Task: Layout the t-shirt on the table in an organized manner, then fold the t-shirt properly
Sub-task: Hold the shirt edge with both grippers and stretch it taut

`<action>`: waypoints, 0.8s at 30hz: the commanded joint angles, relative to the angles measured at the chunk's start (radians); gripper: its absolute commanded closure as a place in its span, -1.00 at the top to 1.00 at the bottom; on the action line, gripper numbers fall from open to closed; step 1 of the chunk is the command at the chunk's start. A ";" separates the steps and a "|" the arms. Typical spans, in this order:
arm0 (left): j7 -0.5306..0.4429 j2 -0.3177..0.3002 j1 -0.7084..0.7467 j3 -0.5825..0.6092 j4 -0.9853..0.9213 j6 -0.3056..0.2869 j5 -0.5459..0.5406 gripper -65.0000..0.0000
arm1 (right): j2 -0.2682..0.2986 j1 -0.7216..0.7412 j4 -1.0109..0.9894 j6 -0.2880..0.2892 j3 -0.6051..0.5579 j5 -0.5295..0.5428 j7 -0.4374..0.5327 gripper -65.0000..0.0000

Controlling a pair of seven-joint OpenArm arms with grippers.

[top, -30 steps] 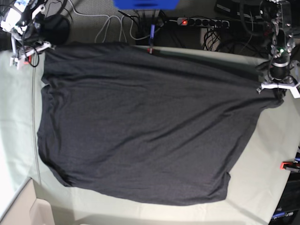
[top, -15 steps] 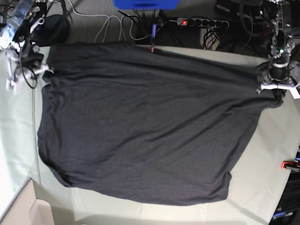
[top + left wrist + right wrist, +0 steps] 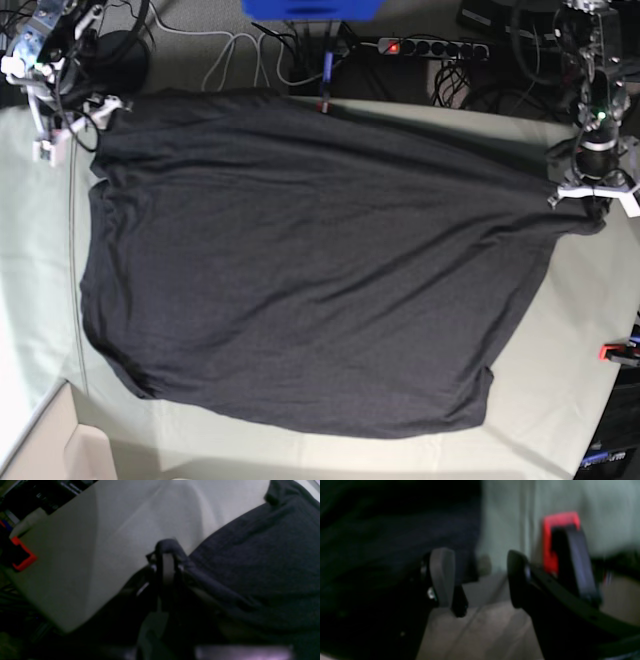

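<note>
The charcoal t-shirt [image 3: 300, 270] lies spread out over most of the pale grey-green table [image 3: 580, 330], plain side up, with shallow wrinkles. At the shirt's far right corner my left gripper [image 3: 592, 195] is shut on a fold of the fabric; the left wrist view shows that pinched fold of the t-shirt [image 3: 250, 562] over the closed left gripper [image 3: 167, 555]. My right gripper [image 3: 78, 127] hovers at the shirt's far left corner. In the right wrist view the right gripper [image 3: 480, 577] is open and empty, with the t-shirt [image 3: 395, 542] just left of one finger [image 3: 442, 575].
A red clamp [image 3: 612, 350] sits on the table's right edge, seen also as the red clamp [image 3: 22, 555]; another red clamp [image 3: 560, 530] is near my right gripper. Behind the table lie a power strip [image 3: 430, 45] and cables [image 3: 240, 55]. A beige box [image 3: 60, 445] stands at bottom left.
My right gripper has opened and let go of the shirt's far left corner, which now rests on the table. The left gripper keeps its hold and has barely moved.
</note>
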 commanded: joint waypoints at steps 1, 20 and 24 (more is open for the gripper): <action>-0.028 -0.016 -0.006 -0.005 0.014 0.003 0.007 -1.00 | 0.006 0.001 0.014 -0.001 0.001 0.012 0.023 0.05; -0.028 -0.016 -0.021 -0.005 -0.039 0.003 0.005 -1.00 | -0.049 -0.028 -0.052 -0.001 -0.006 0.012 0.026 -0.09; -0.028 -0.016 -0.021 -0.008 -0.041 0.003 0.005 -1.00 | -0.047 -0.037 -0.050 -0.001 -0.043 0.014 0.031 -0.53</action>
